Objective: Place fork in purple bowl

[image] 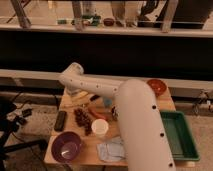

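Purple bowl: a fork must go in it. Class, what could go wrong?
The tool sits at the far left of the table, under the bent arm; carrying to the purple bowl passes the white cup, which could tip. The bowl stands by the table's near edge; a nudge could push it off.

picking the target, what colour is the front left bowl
Purple bowl, camera view. Gripper above table, back left.

A big white arm (142, 125) bends over a wooden table (90, 147). Its gripper (81, 96), fingers spread, sits low at the table's upper left. The purple bowl (67, 146) is lower left, near a white cup (100, 127)
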`<state>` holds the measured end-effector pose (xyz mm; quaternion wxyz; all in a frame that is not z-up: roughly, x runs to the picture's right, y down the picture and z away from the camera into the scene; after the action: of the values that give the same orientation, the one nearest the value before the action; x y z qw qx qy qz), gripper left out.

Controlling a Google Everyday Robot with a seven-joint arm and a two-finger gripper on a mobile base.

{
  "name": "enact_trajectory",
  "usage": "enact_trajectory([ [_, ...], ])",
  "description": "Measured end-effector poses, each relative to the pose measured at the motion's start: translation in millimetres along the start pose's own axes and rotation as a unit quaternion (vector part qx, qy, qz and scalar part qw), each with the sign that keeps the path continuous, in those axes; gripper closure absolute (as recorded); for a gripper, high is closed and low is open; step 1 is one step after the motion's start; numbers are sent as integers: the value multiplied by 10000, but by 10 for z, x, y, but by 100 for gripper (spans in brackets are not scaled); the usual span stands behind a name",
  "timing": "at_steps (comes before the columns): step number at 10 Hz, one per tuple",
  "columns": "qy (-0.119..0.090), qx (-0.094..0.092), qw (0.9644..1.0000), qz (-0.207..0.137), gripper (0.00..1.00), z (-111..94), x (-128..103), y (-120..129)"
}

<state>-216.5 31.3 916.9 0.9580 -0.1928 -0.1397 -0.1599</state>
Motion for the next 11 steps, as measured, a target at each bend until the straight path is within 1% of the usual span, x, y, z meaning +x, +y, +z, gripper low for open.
enact_trajectory([
  [1,-8,-15,10000,-12,20,28,-17,-4],
  [3,-20,-110,9999,33,20,176,17,58],
  [5,-67,-159,9998,75,20,262,15,95],
  [11,-128,-245,9995,141,20,355,-11,177],
])
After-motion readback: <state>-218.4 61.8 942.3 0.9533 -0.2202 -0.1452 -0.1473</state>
